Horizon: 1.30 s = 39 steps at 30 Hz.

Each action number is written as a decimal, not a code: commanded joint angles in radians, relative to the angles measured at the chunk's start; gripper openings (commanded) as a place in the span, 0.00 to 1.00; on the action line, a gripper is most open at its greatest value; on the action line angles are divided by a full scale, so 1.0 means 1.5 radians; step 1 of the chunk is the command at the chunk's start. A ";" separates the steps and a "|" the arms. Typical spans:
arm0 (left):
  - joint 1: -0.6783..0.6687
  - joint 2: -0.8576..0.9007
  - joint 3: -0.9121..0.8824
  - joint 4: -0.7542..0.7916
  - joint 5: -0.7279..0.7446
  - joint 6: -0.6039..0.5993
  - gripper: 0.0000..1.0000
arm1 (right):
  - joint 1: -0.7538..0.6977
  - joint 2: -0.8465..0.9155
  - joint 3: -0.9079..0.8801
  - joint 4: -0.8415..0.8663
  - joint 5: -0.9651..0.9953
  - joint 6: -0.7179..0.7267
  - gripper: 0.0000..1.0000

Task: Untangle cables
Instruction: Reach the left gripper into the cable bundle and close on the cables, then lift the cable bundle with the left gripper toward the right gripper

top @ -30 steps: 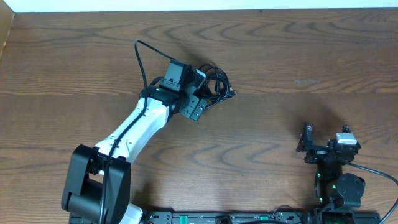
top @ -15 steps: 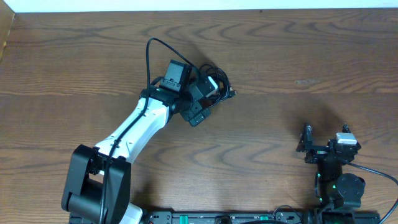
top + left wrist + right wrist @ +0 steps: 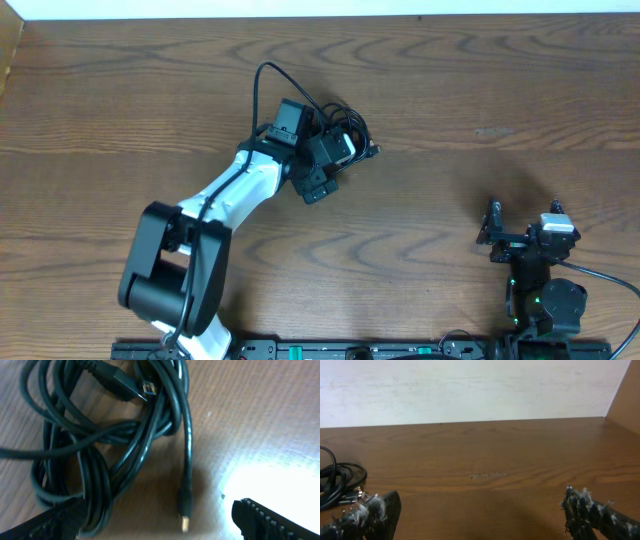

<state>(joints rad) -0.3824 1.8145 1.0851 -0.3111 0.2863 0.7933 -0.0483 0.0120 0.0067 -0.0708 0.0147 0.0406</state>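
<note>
Since the earlier frame the left arm has swung its shoulder and elbow to the right and carried the left gripper (image 3: 325, 168) a little further over the tangle, while the tangle itself lies where it was. We see the thin black rubber-jacketed cables (image 3: 355, 122) bunched in one small knot of overlapping loops, upper middle of the dark brown wood-grain table (image 3: 480, 80), left of centre. The left wrist view shows the cables (image 3: 100, 445) close up: several loops stacked and crossing, a chunky black moulded plug with a metal end (image 3: 132, 387) at the top, and one loose strand running down to a small black plug with a metallic tip (image 3: 185, 510) lying free on the wood. We judge these cords light, limp and fairly smooth, so a pull on one loop will likely drag the whole bunch; the stiff moulded plugs are the firm bits. Best hold looks like that free strand just behind the small plug, since nothing crosses it there. The left gripper (image 3: 160, 520) stands wide open and holds nothing, the small plug lying between its fingers; one finger overlaps the lower-left loops, contact unclear. The right gripper (image 3: 525, 235) sits well apart at the table's lower right, also spread wide and empty (image 3: 480, 520), with the cables (image 3: 335, 480) just showing at the far left of its view.
</note>
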 commanded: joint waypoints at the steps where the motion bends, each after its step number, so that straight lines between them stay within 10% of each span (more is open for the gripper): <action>1: 0.000 0.016 0.012 0.023 0.006 0.017 0.96 | -0.003 -0.004 -0.001 -0.003 -0.004 0.005 0.99; 20: -0.001 0.067 0.012 0.040 -0.004 0.017 0.60 | -0.003 -0.004 -0.001 -0.003 -0.004 0.005 0.99; 27: -0.001 0.064 0.012 0.034 -0.004 -0.021 0.08 | -0.003 -0.004 -0.001 -0.003 -0.004 0.005 0.99; 39: -0.001 -0.065 0.012 -0.067 0.086 -0.124 0.08 | -0.003 -0.004 -0.001 -0.003 -0.004 0.005 0.99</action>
<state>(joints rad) -0.3832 1.8194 1.0904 -0.3843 0.3191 0.6456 -0.0483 0.0120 0.0067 -0.0704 0.0147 0.0410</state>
